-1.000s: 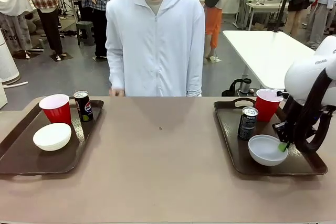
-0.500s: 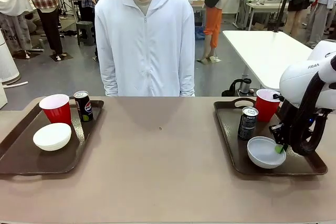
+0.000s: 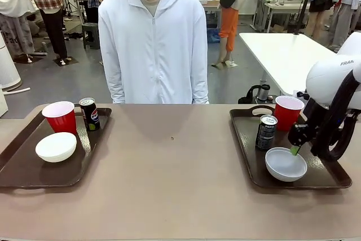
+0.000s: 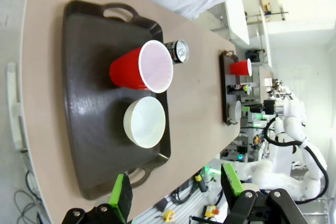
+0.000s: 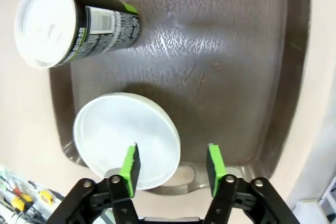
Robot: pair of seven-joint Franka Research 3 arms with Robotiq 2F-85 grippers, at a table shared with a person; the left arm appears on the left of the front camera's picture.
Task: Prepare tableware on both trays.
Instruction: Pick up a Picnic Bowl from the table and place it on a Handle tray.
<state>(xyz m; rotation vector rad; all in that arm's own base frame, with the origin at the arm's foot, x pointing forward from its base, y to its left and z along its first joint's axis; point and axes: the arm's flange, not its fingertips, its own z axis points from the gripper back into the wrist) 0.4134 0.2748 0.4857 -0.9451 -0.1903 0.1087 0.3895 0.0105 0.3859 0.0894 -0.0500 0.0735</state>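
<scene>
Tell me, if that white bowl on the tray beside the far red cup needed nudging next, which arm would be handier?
The right arm, probably. Its open right gripper hangs just above the bowl on the right tray, one finger over the rim.

Bowl (image 3: 286, 164), can (image 3: 266, 132), cup (image 3: 287, 112) on tray (image 3: 248, 156)

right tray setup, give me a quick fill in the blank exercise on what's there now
1. On the right tray, the white bowl sits nearer the robot than the dark ____.
2. The right hand is ____, with nothing between its green pads.
3. The cup behind the can is coloured ____.
4. The left tray carries one cup, one can and one ____.

Missing words: can; open; red; bowl
</scene>
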